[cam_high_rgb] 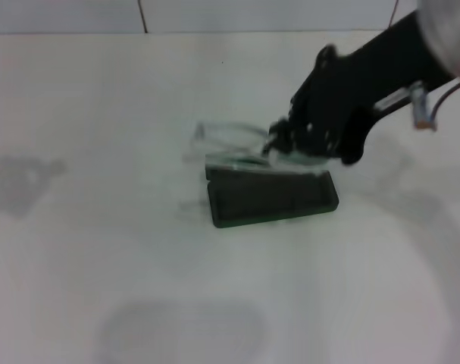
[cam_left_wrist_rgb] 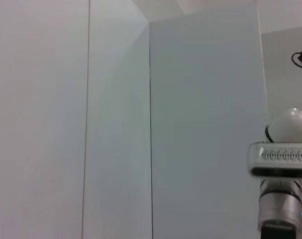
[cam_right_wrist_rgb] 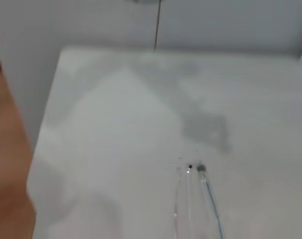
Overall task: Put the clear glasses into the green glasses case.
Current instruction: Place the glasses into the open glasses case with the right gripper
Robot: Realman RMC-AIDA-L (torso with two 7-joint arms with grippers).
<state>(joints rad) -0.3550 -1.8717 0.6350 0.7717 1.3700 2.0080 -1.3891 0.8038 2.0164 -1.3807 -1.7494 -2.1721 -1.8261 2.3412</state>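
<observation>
So far: I have the clear glasses up off the counter, not yet in the case.
Right hand: clenched on the glasses near the middle of the frame — the frame juts out on both sides of my fingers.
Green glasses case: just below the hand, lying flat; I read it as open, dark lining up, though I can't be sure.
Wrist check: a clear arm juts past the hand.
Left hand: parked out of sight, facing a wall.
Left to do: lower, seat the glasses inside — then let go.
</observation>
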